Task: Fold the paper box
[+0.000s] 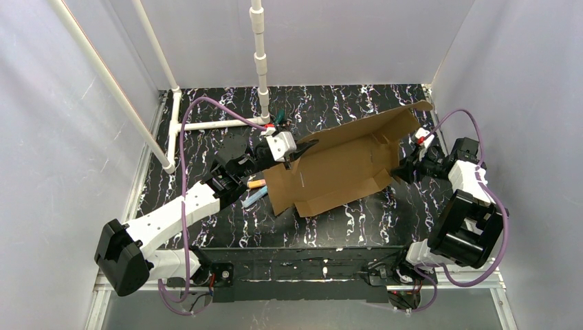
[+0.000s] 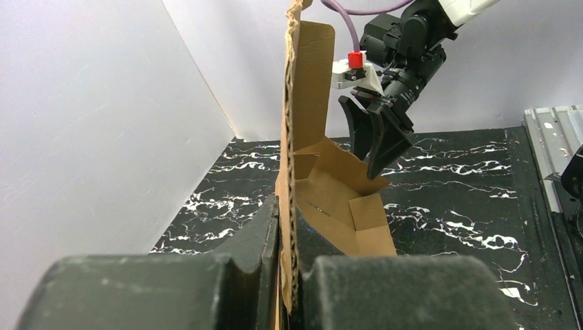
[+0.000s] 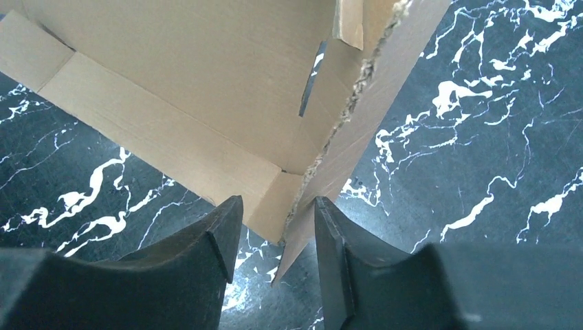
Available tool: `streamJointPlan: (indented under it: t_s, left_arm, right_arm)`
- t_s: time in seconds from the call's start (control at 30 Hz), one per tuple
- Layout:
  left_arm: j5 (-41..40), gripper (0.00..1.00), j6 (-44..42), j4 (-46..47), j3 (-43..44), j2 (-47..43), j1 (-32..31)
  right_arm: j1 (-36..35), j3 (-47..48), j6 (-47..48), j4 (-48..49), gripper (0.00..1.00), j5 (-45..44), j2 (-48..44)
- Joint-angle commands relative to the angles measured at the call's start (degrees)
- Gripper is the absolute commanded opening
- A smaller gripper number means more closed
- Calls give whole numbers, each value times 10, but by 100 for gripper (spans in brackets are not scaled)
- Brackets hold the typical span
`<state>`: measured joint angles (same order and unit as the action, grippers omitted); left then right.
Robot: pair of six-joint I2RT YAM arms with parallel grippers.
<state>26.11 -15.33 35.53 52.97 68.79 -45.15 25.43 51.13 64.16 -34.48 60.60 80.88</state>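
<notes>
The paper box (image 1: 344, 165) is a brown cardboard sheet with flaps, partly raised on the black marbled table. My left gripper (image 1: 297, 152) is shut on its left edge; in the left wrist view the corrugated edge (image 2: 294, 172) stands upright, pinched between the fingers. At the box's right end is my right gripper (image 1: 401, 169), also seen from the left wrist (image 2: 377, 155). It is open (image 3: 278, 203), and a lower corner of the cardboard (image 3: 172, 82) pokes into the gap without being pinched by either finger.
An orange marker (image 1: 256, 183) and a blue marker (image 1: 254, 199) lie just left of the box under the left arm. A white pipe frame (image 1: 206, 125) stands at the back left. Grey walls close in three sides.
</notes>
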Motion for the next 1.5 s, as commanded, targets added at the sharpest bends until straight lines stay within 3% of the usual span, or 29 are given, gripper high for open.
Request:
streamJointPlan:
  t_s: [0.0,0.1,0.33,1.0,1.47]
  left_arm:
    - [-23,0,6,16,6,-18,-3]
    - [-32,0,8,16,4,-17,-4]
    - [-34,0,11,16,15,-6,-3]
    - [-45,0,26,15,22,-5,-5]
    - [10,0,21,15,24,0,-4]
  right_arm:
    - [0,14,-3,12,49,47,-7]
    - [-7,7,-11,24,46,43,-18]
    - [-53,-3,72,-49,43,12,-34]
    - [-110,-46,4,11,30,-31,-52]
    - [-113,-66,-270,250,21,-87,-37]
